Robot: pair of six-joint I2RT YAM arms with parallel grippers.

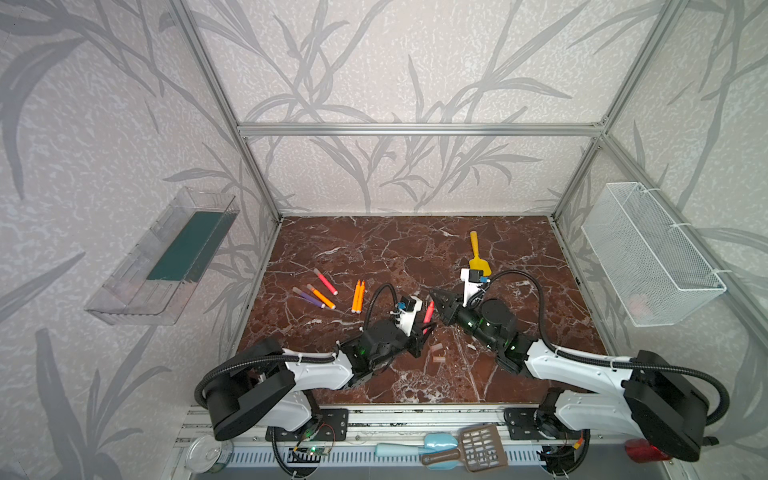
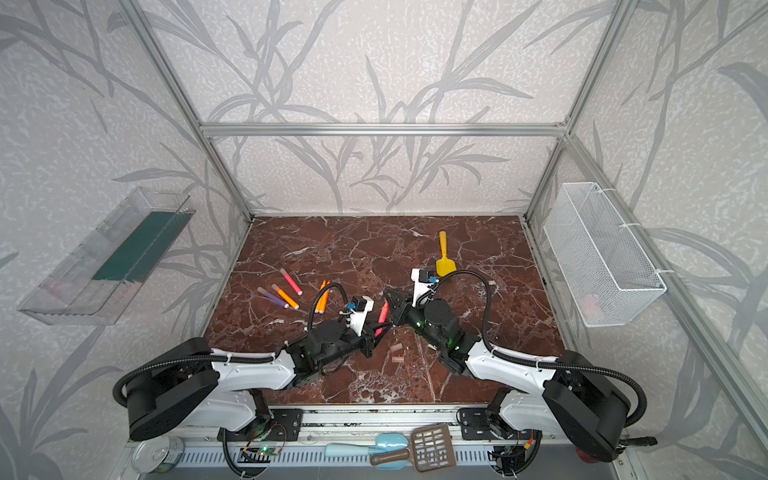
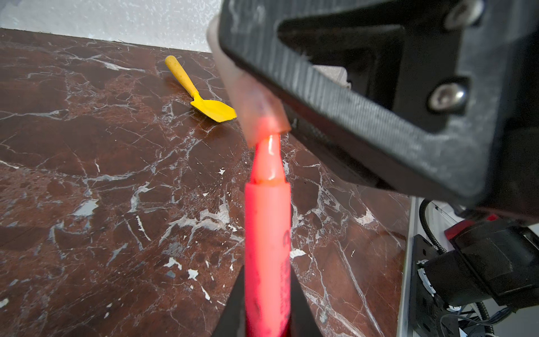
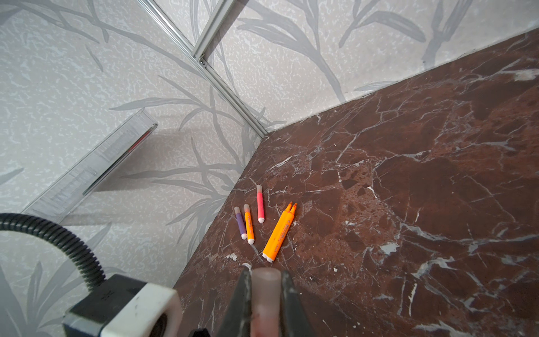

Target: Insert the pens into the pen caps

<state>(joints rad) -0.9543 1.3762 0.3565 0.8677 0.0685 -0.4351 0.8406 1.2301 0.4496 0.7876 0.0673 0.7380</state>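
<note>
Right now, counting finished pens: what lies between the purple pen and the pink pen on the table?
A capped orange pen lies between the purple pen and pink pen; the right wrist view shows it best.

Soft even light, faint shadows; top views bulge at edges, pen [image 3: 267, 233] just ahead of the left gripper [image 3: 267, 318] is blurry with glare
</note>
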